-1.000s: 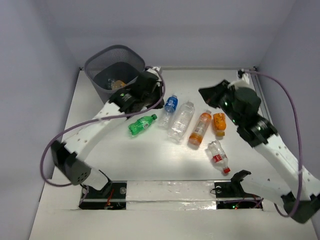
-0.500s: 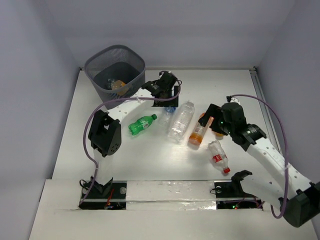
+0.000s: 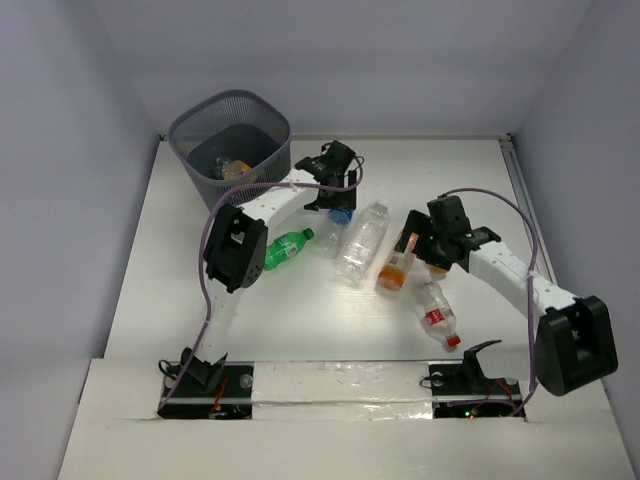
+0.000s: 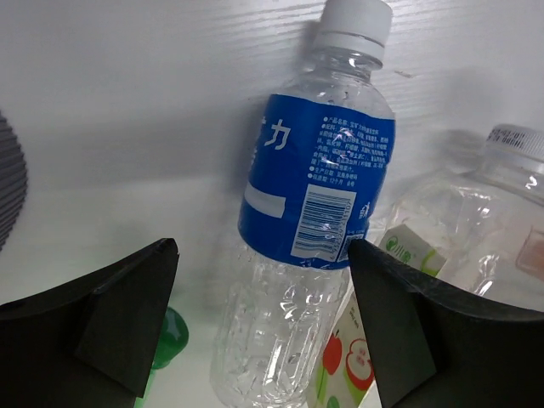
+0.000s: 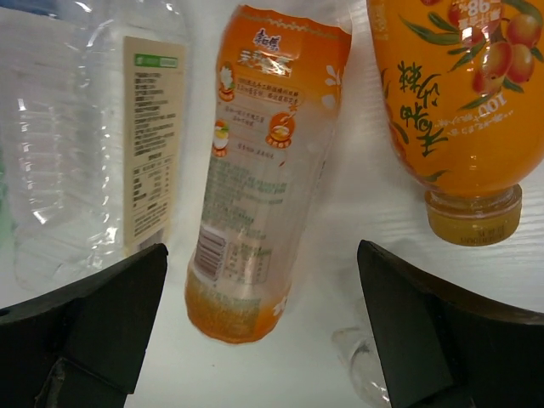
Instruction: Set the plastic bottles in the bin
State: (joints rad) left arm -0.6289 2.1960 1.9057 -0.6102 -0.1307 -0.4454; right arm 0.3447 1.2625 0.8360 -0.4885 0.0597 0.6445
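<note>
Several plastic bottles lie in a row on the white table. My left gripper [image 3: 335,195] [image 4: 262,248] is open and straddles the clear blue-label bottle [image 3: 341,213] [image 4: 316,195] without touching it. My right gripper [image 3: 415,245] [image 5: 262,251] is also open, with the orange-label bottle [image 3: 397,262] [image 5: 263,170] lying between its fingers. The orange bottle [image 5: 459,102] lies to the right of it. A big clear bottle [image 3: 362,242] [image 5: 93,144], a green bottle [image 3: 285,247] and a red-label bottle [image 3: 434,312] lie nearby. The dark mesh bin [image 3: 190,140] stands at the back left with something orange inside.
White walls close the table at the back and both sides. The left arm reaches past the bin's right side. Each arm's cable loops above the table. A white strip runs along the near edge by the arm bases.
My left gripper has swung right from the bin to over the blue-label bottle and opened. My right gripper has come down and forward to the orange-label bottle and opened too.
</note>
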